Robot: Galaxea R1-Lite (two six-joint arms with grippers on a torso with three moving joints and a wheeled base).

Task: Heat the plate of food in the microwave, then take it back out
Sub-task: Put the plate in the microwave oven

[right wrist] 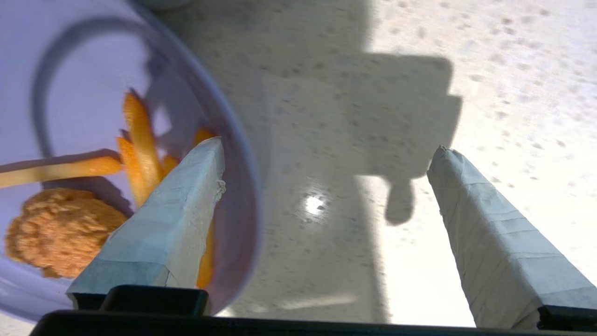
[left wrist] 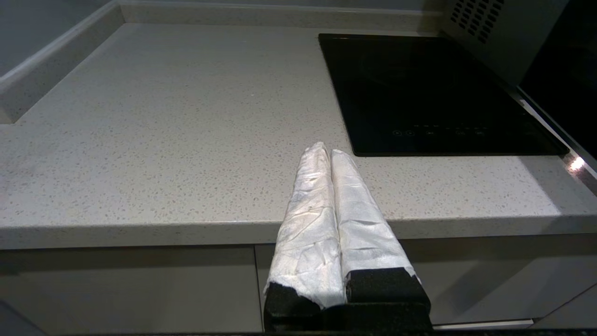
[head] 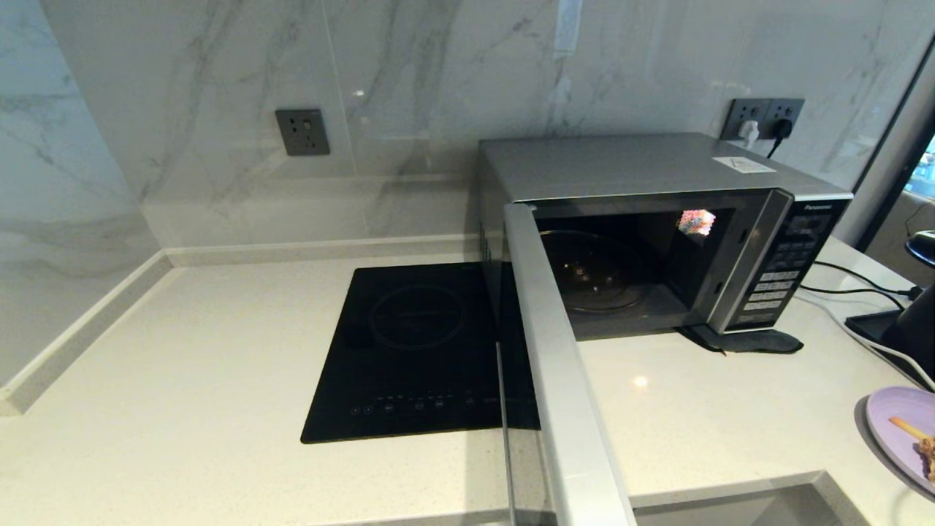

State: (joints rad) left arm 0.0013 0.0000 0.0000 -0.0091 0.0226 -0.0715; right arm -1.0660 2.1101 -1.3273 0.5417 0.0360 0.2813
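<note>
We have the microwave (head: 657, 234) standing at the back of the surface (head: 219, 351) toward its right side, door (head: 562, 380) swung wide open toward the front edge, the dark cavity showing its glass turntable (head: 595, 272). Just beside it, toward the middle of the surface, lies the flat black induction cooktop (head: 420, 351).

The plate of food (head: 904, 431) sits near the right edge of the surface, well apart from the microwave, only partly in the head view. In the right wrist view we are right over it: the lavender plate (right wrist: 93, 93) carries golden fries (right wrist: 137, 135) and a brown breaded piece (right wrist: 58, 231). Our right gripper (right wrist: 326, 156) has its jaws spread wide; one taped finger (right wrist: 168, 224) reaches over the plate's rim above the fries, the other finger (right wrist: 494, 242) is out over bare surface beside the plate. Whether the finger touches the plate, we cannot tell.

Our left gripper (left wrist: 326, 151) hangs at the front edge of the surface, near the cooktop's front corner, its white-wrapped jaws pressed together with nothing between them.
</note>
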